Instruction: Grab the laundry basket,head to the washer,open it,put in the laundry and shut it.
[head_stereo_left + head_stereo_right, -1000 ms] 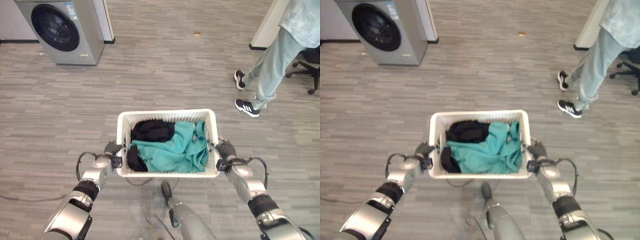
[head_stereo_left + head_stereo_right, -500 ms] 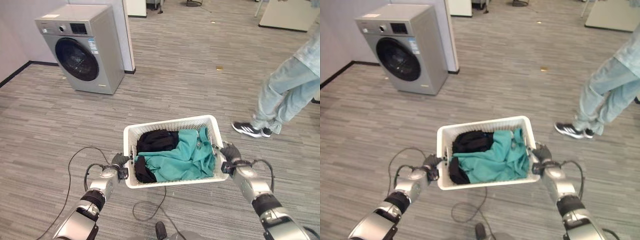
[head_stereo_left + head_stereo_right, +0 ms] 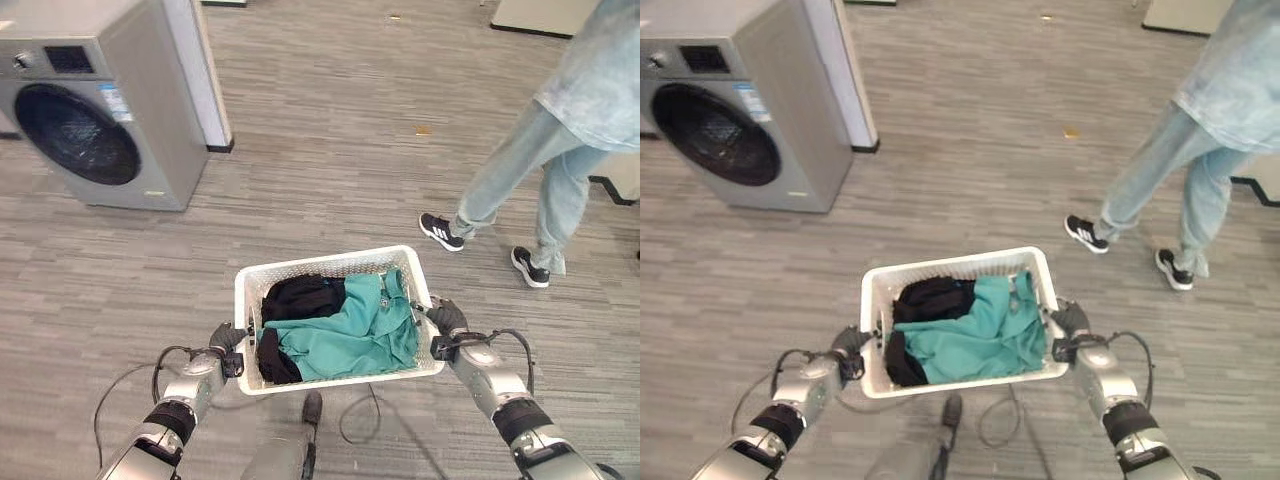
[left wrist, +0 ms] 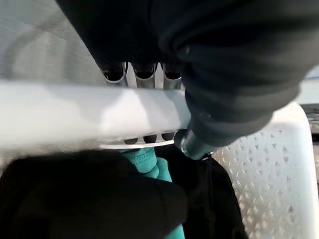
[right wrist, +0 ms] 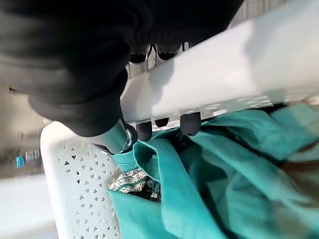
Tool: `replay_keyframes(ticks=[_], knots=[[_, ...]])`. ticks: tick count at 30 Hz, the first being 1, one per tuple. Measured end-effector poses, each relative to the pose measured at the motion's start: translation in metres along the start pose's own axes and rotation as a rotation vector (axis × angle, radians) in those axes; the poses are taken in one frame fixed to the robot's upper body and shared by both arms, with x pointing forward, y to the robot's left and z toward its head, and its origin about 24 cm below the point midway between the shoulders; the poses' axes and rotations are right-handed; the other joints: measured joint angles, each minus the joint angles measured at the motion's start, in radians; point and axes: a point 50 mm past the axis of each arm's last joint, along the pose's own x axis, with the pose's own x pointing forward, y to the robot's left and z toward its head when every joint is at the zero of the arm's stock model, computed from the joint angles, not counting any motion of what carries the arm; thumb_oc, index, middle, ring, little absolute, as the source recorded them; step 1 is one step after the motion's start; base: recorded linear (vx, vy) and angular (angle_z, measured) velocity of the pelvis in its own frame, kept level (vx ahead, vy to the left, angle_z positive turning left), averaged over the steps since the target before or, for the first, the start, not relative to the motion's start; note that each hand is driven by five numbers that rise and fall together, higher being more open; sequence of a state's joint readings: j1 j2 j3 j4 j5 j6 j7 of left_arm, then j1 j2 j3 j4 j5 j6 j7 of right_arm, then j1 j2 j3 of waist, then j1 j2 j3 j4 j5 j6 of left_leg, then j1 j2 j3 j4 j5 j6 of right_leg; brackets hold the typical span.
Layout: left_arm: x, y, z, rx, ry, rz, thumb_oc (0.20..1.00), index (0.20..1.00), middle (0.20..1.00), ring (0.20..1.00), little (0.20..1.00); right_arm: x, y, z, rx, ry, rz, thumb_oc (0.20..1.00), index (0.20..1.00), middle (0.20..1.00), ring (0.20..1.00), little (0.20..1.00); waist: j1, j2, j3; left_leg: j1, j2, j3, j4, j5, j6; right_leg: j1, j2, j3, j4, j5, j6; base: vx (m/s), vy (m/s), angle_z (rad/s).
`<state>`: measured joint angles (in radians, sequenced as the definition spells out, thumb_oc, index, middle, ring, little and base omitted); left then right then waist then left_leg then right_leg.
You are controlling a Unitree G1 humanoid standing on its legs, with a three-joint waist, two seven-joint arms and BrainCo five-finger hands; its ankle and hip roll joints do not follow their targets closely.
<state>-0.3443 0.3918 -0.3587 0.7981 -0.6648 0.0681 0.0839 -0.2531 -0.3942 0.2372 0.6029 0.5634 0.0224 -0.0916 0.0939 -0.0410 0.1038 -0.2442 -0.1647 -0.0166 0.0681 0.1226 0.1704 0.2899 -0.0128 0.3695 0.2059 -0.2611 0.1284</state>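
Carried between the left hand (image 3: 225, 345) and right hand (image 3: 447, 322), fingers (image 5: 190, 122) hooked over each rim, the laundry basket (image 3: 330, 266) (teal and black clothes inside) now faces a nearer washer (image 3: 95, 120), so door-opening looks next.

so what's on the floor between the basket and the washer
Nothing: in the left eye view only bare grey floor separates the laundry basket from the washer, whose door is shut.
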Motion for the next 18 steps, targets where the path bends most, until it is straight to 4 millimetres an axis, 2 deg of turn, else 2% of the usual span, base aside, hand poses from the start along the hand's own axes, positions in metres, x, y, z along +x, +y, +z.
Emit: replay_keyframes(ticks=[1, 2, 3, 4, 5, 6, 7, 8, 9, 10, 11, 13, 14, 15, 16, 17, 18], knots=[[0.002, -0.002, 0.009, 0.013, -0.022, -0.004, 0.200, 0.200, 0.200, 0.200, 0.200, 0.000, -0.001, 0.001, -0.001, -0.003, -0.001, 0.200, 0.200, 0.200, 0.200, 0.200, -0.002, -0.001, 0.000, 0.027, -0.009, -0.001, -0.005, -0.014, -0.003, -0.032, -0.022, -0.008, 0.047, 0.004, 0.012, 0.38, 0.135, -0.02], [0.003, -0.002, 0.014, 0.020, -0.034, -0.004, 0.200, 0.200, 0.200, 0.200, 0.200, 0.000, 0.000, 0.002, 0.006, -0.009, -0.001, 0.200, 0.200, 0.200, 0.200, 0.200, 0.002, -0.002, 0.000, 0.041, -0.009, -0.002, -0.005, -0.025, -0.012, -0.068, -0.025, -0.020, 0.109, 0.013, 0.029, 0.33, 0.141, -0.11], [0.004, -0.002, 0.018, 0.026, -0.043, -0.003, 0.200, 0.200, 0.200, 0.200, 0.200, 0.000, 0.001, 0.004, 0.020, -0.017, -0.002, 0.200, 0.200, 0.200, 0.200, 0.200, 0.002, -0.005, 0.000, 0.061, -0.012, -0.015, -0.005, -0.040, -0.036, -0.118, -0.020, -0.027, 0.205, 0.034, 0.055, 0.19, 0.102, -0.11], [0.004, 0.000, 0.021, 0.034, -0.049, 0.007, 0.200, 0.200, 0.200, 0.200, 0.200, 0.002, 0.004, 0.007, 0.028, -0.029, 0.005, 0.200, 0.200, 0.200, 0.200, 0.200, 0.001, -0.003, 0.001, 0.099, -0.014, -0.058, -0.019, -0.046, -0.045, -0.202, -0.001, -0.047, 0.366, 0.058, 0.084, 0.26, 0.200, 0.04], [0.005, -0.001, 0.024, 0.038, -0.056, 0.006, 0.200, 0.200, 0.200, 0.200, 0.200, 0.002, 0.003, 0.011, 0.029, -0.044, 0.004, 0.200, 0.200, 0.200, 0.200, 0.200, 0.000, 0.010, 0.005, 0.135, -0.009, -0.088, -0.036, -0.050, -0.065, -0.269, 0.025, -0.077, 0.481, 0.079, 0.078, 0.29, 0.226, 0.34], [0.006, -0.009, 0.026, 0.026, -0.063, -0.010, 0.200, 0.200, 0.200, 0.200, 0.200, 0.001, 0.004, 0.011, 0.031, -0.046, 0.006, 0.200, 0.200, 0.200, 0.200, 0.200, -0.014, 0.031, 0.017, 0.156, 0.005, -0.102, -0.015, -0.076, -0.144, -0.308, 0.072, -0.084, 0.498, 0.090, 0.034, 0.41, 0.296, 0.48], [0.006, -0.005, 0.030, 0.025, -0.077, 0.003, 0.200, 0.200, 0.200, 0.200, 0.200, 0.002, 0.006, 0.016, 0.031, -0.066, 0.014, 0.200, 0.200, 0.200, 0.200, 0.200, -0.014, 0.025, 0.032, 0.123, 0.007, -0.105, 0.083, -0.147, -0.239, -0.374, 0.083, -0.095, 0.557, 0.105, -0.001, 0.49, 0.255, 0.27], [0.004, 0.009, 0.031, 0.049, -0.078, 0.027, 0.200, 0.200, 0.200, 0.200, 0.200, 0.006, 0.015, 0.024, 0.027, -0.093, 0.036, 0.200, 0.200, 0.200, 0.200, 0.200, -0.015, 0.020, 0.048, 0.151, 0.032, -0.014, 0.152, -0.268, 0.011, -0.465, 0.036, -0.157, 0.646, 0.101, 0.013, 0.40, 0.181, 0.15], [0.004, 0.009, 0.028, 0.045, -0.068, 0.037, 0.200, 0.200, 0.200, 0.200, 0.200, 0.004, 0.020, 0.014, 0.036, -0.065, 0.039, 0.200, 0.200, 0.200, 0.200, 0.200, -0.026, -0.001, 0.043, 0.179, -0.004, -0.035, 0.153, -0.271, -0.021, -0.486, 0.020, -0.121, 0.605, 0.083, 0.004, 0.38, 0.150, 0.21], [0.004, 0.010, 0.028, 0.045, -0.070, 0.040, 0.200, 0.200, 0.200, 0.200, 0.200, 0.002, 0.018, 0.011, 0.032, -0.056, 0.037, 0.200, 0.200, 0.200, 0.200, 0.200, -0.031, 0.005, 0.031, 0.197, -0.003, -0.059, 0.124, -0.267, -0.017, -0.536, 0.026, -0.150, 0.565, 0.067, -0.025, 0.23, 0.080, 0.51], [0.004, 0.006, 0.029, 0.040, -0.074, 0.027, 0.200, 0.200, 0.200, 0.200, 0.200, 0.002, 0.014, 0.013, 0.025, -0.059, 0.029, 0.200, 0.200, 0.200, 0.200, 0.200, -0.038, 0.035, 0.049, 0.250, 0.011, -0.074, 0.064, -0.247, -0.019, -0.563, 0.064, -0.164, 0.429, 0.065, -0.050, 0.34, 0.121, 0.45], [0.005, 0.003, 0.025, 0.038, -0.057, 0.020, 0.200, 0.200, 0.200, 0.200, 0.200, 0.002, 0.010, 0.013, 0.003, -0.053, 0.022, 0.200, 0.200, 0.200, 0.200, 0.200, -0.053, 0.080, 0.067, 0.325, 0.023, -0.109, 0.001, -0.240, -0.031, -0.606, 0.146, -0.169, 0.258, 0.096, -0.083, 0.46, 0.098, 0.47], [0.006, 0.003, 0.021, 0.033, -0.036, 0.029, 0.200, 0.200, 0.200, 0.200, 0.200, 0.001, 0.007, 0.011, -0.013, -0.042, 0.022, 0.200, 0.200, 0.200, 0.200, 0.200, -0.087, 0.089, 0.062, 0.379, 0.015, -0.156, -0.037, -0.248, -0.042, -0.653, 0.216, -0.152, 0.044, 0.150, -0.104, 0.43, 0.050, 0.79], [0.007, 0.000, 0.021, 0.034, -0.035, 0.020, 0.200, 0.200, 0.200, 0.200, 0.200, 0.001, 0.005, 0.010, -0.009, -0.038, 0.016, 0.200, 0.200, 0.200, 0.200, 0.200, -0.105, 0.086, 0.062, 0.402, 0.003, -0.170, -0.047, -0.251, -0.047, -0.678, 0.236, -0.140, -0.030, 0.186, -0.102, 0.45, 0.020, 1.07], [0.008, -0.005, 0.021, 0.035, -0.034, 0.006, 0.200, 0.200, 0.200, 0.200, 0.200, -0.003, -0.002, 0.008, 0.000, -0.037, 0.002, 0.200, 0.200, 0.200, 0.200, 0.200, -0.126, 0.083, 0.057, 0.425, -0.006, -0.201, -0.056, -0.286, -0.084, -0.725, 0.252, -0.137, -0.074, 0.212, -0.114, 0.17, 0.003, 1.06], [0.008, -0.010, 0.019, 0.037, -0.031, -0.012, 0.200, 0.200, 0.200, 0.200, 0.200, -0.004, -0.008, 0.006, 0.000, -0.032, -0.016, 0.200, 0.200, 0.200, 0.200, 0.200, -0.143, 0.084, 0.052, 0.465, -0.013, -0.202, -0.081, -0.289, -0.091, -0.742, 0.259, -0.143, -0.132, 0.231, -0.115, 0.49, -0.043, 1.11], [0.008, -0.015, 0.017, 0.045, -0.023, -0.032, 0.200, 0.200, 0.200, 0.200, 0.200, -0.006, -0.013, 0.004, 0.008, -0.025, -0.035, 0.200, 0.200, 0.200, 0.200, 0.200, -0.154, 0.078, 0.051, 0.505, -0.029, -0.208, -0.095, -0.289, -0.091, -0.750, 0.253, -0.177, -0.148, 0.248, -0.144, 0.50, -0.070, 1.10]])
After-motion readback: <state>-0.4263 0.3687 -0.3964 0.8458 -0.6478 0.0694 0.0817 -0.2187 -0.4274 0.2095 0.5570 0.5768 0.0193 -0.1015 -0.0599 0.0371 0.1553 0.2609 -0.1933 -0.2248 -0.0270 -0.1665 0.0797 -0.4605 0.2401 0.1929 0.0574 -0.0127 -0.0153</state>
